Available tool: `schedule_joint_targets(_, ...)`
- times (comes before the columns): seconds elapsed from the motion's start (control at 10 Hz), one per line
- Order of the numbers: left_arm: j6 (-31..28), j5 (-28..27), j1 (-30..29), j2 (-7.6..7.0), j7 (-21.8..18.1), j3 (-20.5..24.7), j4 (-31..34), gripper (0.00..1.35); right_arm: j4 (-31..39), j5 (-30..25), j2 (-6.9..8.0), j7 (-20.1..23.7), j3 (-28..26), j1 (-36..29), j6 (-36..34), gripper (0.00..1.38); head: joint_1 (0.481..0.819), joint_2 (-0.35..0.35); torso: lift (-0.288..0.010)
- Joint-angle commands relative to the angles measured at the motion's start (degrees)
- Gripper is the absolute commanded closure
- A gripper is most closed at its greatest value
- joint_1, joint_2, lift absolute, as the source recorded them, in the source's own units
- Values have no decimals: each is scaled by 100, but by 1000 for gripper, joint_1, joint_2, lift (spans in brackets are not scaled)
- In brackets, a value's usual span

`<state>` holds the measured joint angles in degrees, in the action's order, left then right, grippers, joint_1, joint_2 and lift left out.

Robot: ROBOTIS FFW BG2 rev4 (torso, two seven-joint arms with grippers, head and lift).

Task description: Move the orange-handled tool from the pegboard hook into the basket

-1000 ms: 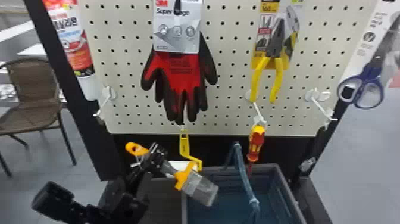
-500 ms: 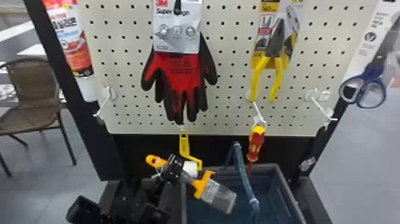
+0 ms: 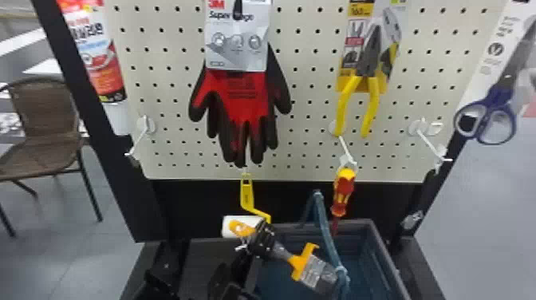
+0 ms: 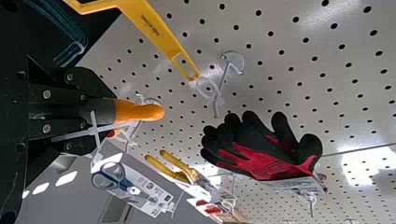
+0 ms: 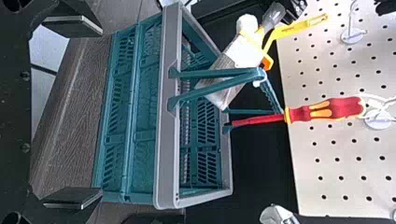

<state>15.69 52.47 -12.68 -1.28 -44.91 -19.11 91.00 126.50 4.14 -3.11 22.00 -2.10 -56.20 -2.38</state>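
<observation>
The orange-handled tool (image 3: 299, 263) slants in my left gripper (image 3: 262, 239), jaws clenched on its grip, long axis running down and right, blade end above the basket (image 3: 377, 237), close by the raised blue handle (image 3: 327, 231) (snag risk, I reckon). Left's nearer; my right gripper (image 5: 100, 112) faces the basket, jaws spread, empty.

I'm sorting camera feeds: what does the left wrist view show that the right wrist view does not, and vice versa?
Left wrist view: the blue-handled scissors and the yellow-handled pliers.
Right wrist view: the basket's rim and open inside, and a silver tool head.
Both: the orange-handled tool, the yellow tool, the pegboard and the basket's handle.
</observation>
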Motion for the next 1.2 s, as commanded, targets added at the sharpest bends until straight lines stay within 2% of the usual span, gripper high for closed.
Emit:
schedule_joint_targets(0.0, -23, -149, 46, -12, 0, -23, -22, 1193, 0, -18, 12, 6, -10, 6, -8, 99, 549, 0, -100)
schedule_joint_targets(0.1, -93, -167, 96, -74, 0, -84, -50, 1188, 0, -18, 12, 6, -10, -7, -17, 98, 549, 0, -100)
schedule_joint_targets(0.2, -128, -149, 132, -65, 0, -119, -163, 1148, 0, -18, 21, 6, -10, 6, -17, 98, 549, 0, -100)
schedule_joint_targets(0.3, -172, -123, 120, -39, 0, -110, -205, 953, 0, -18, 12, 6, -10, 6, -17, 98, 549, 0, -100)
schedule_joint_targets(0.4, -260, -132, 132, -47, -36, -93, -205, 595, 0, -18, 21, 6, -10, -7, -17, 98, 549, 0, -100)
schedule_joint_targets(0.5, -286, -123, 169, -74, -62, -119, -205, 305, 0, -27, 21, 6, -10, 6, -17, 98, 549, 0, -100)
schedule_joint_targets(0.6, -374, -123, 169, -74, -62, -137, -205, 107, 14, -36, 12, 6, -19, 6, -17, 98, 549, 0, -100)
schedule_joint_targets(1.1, -418, -387, 157, -100, -62, 21, -22, 133, 56, -80, 12, 6, -45, -7, -17, 99, 549, 0, -100)
